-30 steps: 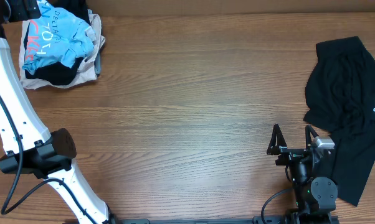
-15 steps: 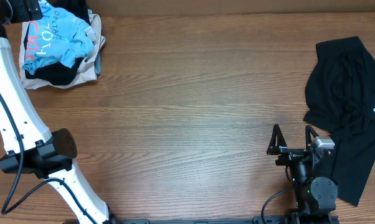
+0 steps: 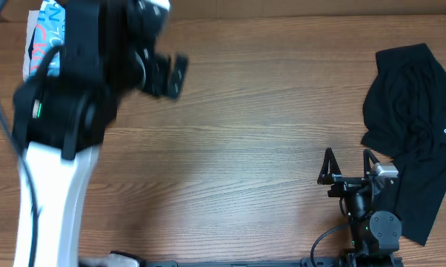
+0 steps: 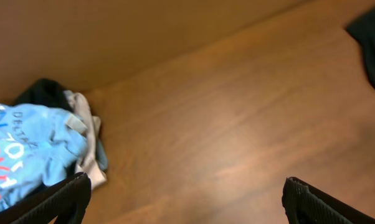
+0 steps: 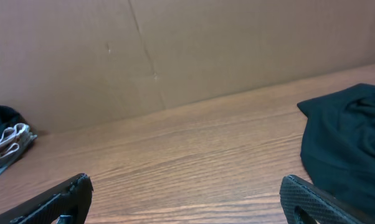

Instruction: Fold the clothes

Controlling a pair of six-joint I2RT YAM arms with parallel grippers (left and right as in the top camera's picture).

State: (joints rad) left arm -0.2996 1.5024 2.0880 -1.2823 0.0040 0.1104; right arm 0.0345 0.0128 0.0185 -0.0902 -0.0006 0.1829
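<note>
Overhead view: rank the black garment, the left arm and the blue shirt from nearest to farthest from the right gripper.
Measured from the right gripper:
1. The black garment, right beside it at the table's right edge.
2. The left arm, across the table toward the upper left.
3. The blue shirt, in the top-left corner, partly hidden by that arm.

Blurred left arm (image 3: 75, 96) over clothes pile (image 3: 44, 33)

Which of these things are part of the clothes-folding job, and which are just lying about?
Part of the job:
- black garment, rumpled at the table's right side
- heap of clothes with a blue shirt on top, in the far left corner
- left gripper and right gripper, both open and empty

Just there:
- table
- brown wall behind it
</note>
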